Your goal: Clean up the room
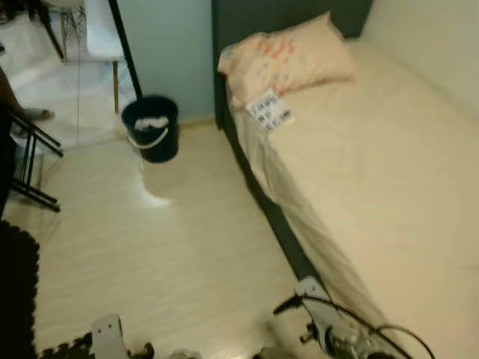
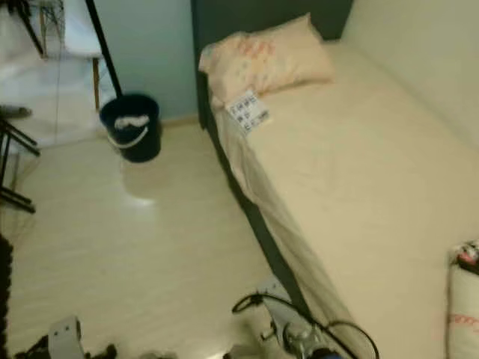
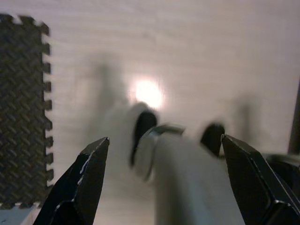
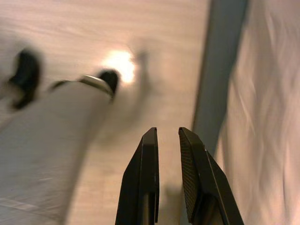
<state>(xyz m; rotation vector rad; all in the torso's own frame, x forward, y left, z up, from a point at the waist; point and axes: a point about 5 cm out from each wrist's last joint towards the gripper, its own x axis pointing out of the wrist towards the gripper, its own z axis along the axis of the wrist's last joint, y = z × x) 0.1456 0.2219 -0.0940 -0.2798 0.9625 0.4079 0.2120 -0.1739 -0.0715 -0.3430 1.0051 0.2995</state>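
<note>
1. Since both arms hang low at the frame's bottom edge, we start there: left gripper [image 3: 159,187] has its fingers spread wide with nothing between them, over pale floor [image 1: 179,247] beside a dark foam mat [image 3: 23,112].
2. Right gripper [image 4: 168,178] has its fingers nearly closed with a thin gap, holding nothing, hanging over the floor next to the dark bed frame [image 4: 220,70].
3. Bed [image 1: 374,172] runs along our right, sheet hanging over the near edge. A pale object with red marks [image 2: 464,314] sits on it, cut off by the frame; we can't identify it.
4. Further up, a pillow [image 1: 288,56] lies at the head, and a printed paper or packet [image 1: 268,112] lies just below it; print unreadable.
5. That paper looks like the cleanup item: probably light, thin and floppy. Pinch a raised edge; the soft sheet will give under pressure.
6. Farthest: dark bin [image 1: 152,127] on the floor near the wall, something white inside. Likely drop point.
7. Wrist views are blurred; the grey shapes there are probably our own legs.
</note>
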